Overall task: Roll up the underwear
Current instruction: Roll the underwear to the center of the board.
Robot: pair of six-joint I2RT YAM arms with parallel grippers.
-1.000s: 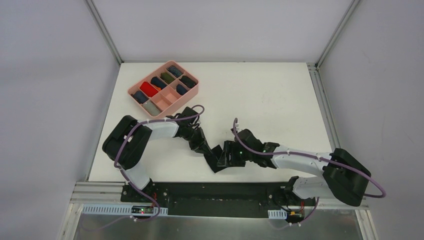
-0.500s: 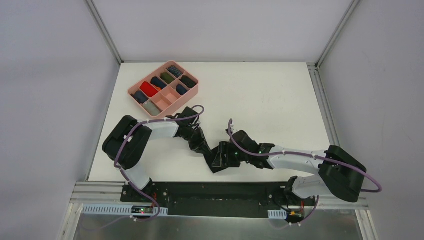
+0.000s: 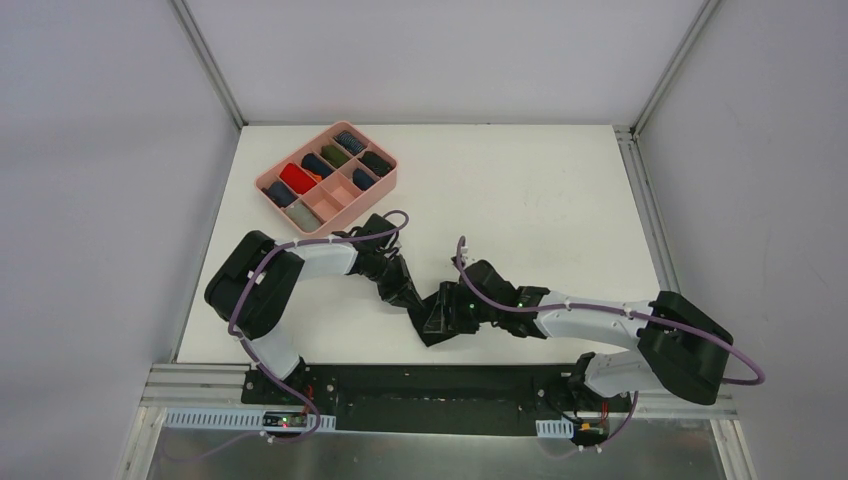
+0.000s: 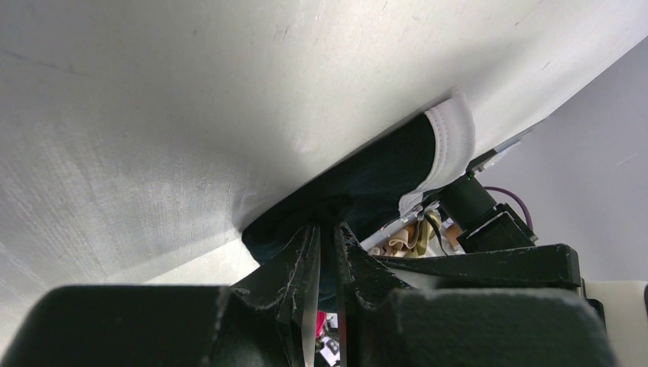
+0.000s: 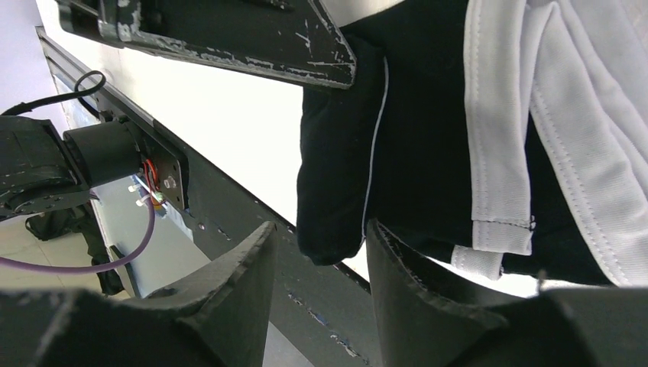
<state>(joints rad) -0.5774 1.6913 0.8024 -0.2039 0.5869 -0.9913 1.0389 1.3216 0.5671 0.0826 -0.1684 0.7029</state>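
The black underwear [image 3: 437, 318] with white seams lies bunched on the white table near its front edge, between my two grippers. My left gripper [image 3: 408, 295] is shut on its far-left end; in the left wrist view dark cloth [image 4: 382, 172] fills the narrow slit at the gripper [image 4: 327, 229], and the white waistband [image 4: 452, 138] shows beyond. My right gripper [image 3: 452, 312] stands at the cloth's right side, open [image 5: 321, 233], with a folded black corner [image 5: 336, 191] hanging between its fingers and the white waistband [image 5: 497, 138] to the right. No grey briefs show on the table.
A pink compartment tray [image 3: 352, 205] holding several rolled cloths stands at the back left, close behind the left arm's wrist. The table's front edge and black mounting rail [image 3: 440, 385] lie just below the underwear. A finger of the left gripper [image 5: 229, 38] crosses the top of the right wrist view.
The right arm has slid left toward the left gripper, over the black underwear. The left arm has stayed in place. Only the right gripper has moved slightly in the last half second.
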